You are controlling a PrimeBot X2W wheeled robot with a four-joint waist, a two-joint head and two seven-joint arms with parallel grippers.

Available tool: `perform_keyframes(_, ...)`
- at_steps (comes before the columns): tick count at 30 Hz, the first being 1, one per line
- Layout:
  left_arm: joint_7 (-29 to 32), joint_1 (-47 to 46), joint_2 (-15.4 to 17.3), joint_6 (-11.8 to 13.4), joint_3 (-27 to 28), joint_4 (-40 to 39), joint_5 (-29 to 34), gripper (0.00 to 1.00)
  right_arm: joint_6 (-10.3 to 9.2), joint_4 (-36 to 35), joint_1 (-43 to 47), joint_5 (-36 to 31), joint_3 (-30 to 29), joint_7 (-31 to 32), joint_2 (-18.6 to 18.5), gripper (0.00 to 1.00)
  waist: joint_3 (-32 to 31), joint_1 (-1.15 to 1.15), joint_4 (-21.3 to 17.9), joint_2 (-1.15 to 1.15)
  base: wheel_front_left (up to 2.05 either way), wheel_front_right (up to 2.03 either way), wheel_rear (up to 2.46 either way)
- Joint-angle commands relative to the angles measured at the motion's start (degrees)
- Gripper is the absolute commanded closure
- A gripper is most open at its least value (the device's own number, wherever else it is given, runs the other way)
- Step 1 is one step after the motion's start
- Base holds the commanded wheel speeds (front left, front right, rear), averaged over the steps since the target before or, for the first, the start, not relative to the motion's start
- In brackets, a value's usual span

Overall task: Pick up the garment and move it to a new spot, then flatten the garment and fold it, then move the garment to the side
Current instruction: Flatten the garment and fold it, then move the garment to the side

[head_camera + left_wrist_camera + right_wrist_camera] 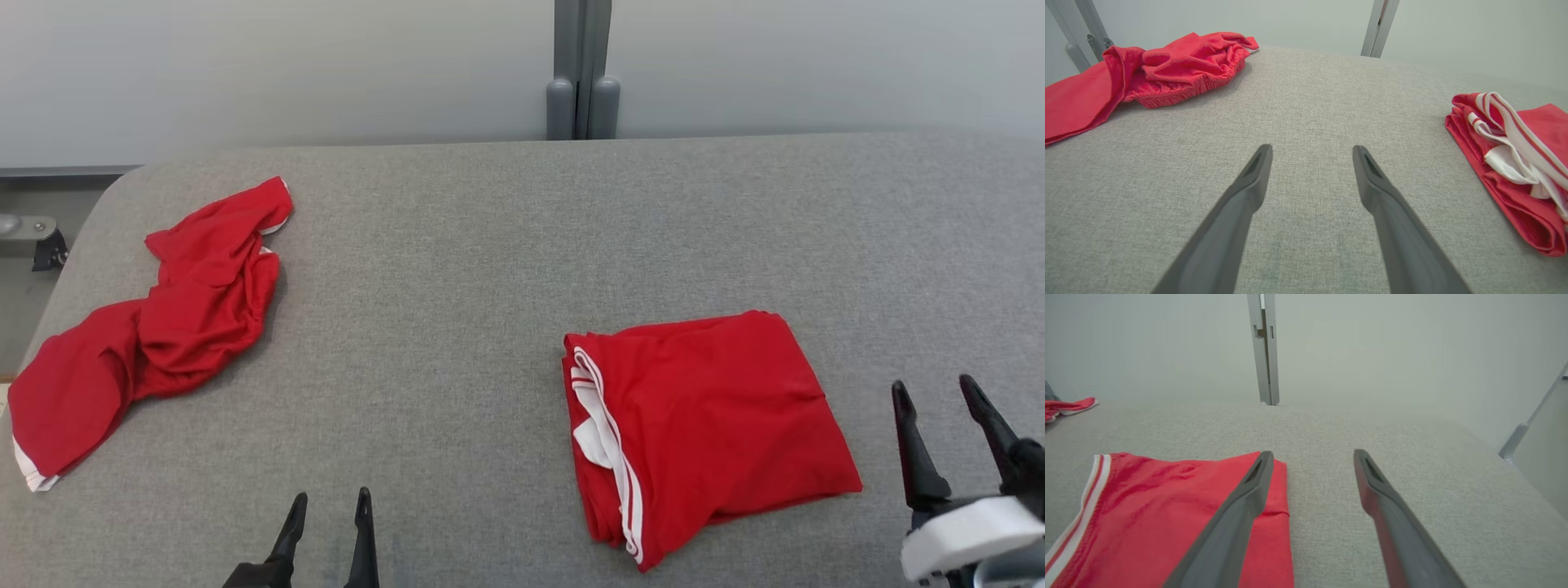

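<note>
Both my pincers stand spread wide and empty over the grey padded table (490, 245).
A crumpled red garment (163, 327) lies at the far left. The folded red garment (710, 425), white-striped along its left edge, lies flat at the near right. My right pincer (933, 385) hovers just right of it; my left pincer (332, 495) sits near the front edge, apart from both garments.
</note>
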Motion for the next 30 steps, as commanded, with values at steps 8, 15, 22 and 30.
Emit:
perform_keyframes(8,-0.2,2.1,0.1,-0.9,1.8,-1.5,2.1,0.00,0.01,5.5,3.3,-5.5,-4.8,-8.0,2.1,0.00,-2.3,0.00,-1.1,0.00,0.00,0.00,0.00)
perform_keyframes(15,-0.2,2.4,0.1,-0.8,2.3,-2.3,1.8,0.00,-0.04,3.9,6.1,-6.1,-4.9,-7.9,3.6,0.00,-3.2,0.00,-1.1,0.00,0.00,0.00,0.00)
perform_keyframes(22,-0.2,2.6,0.1,-0.6,2.1,-2.8,1.9,0.00,-0.04,3.1,4.5,-6.3,-2.9,-7.9,4.0,0.00,-3.0,0.00,-0.8,0.00,0.00,0.00,0.00)
perform_keyframes(30,-0.2,2.5,0.1,-0.9,2.5,-3.2,2.3,0.00,-0.05,1.9,1.9,-5.8,-1.6,-7.9,3.8,0.00,-2.6,0.00,-0.3,0.00,0.00,0.00,0.00)
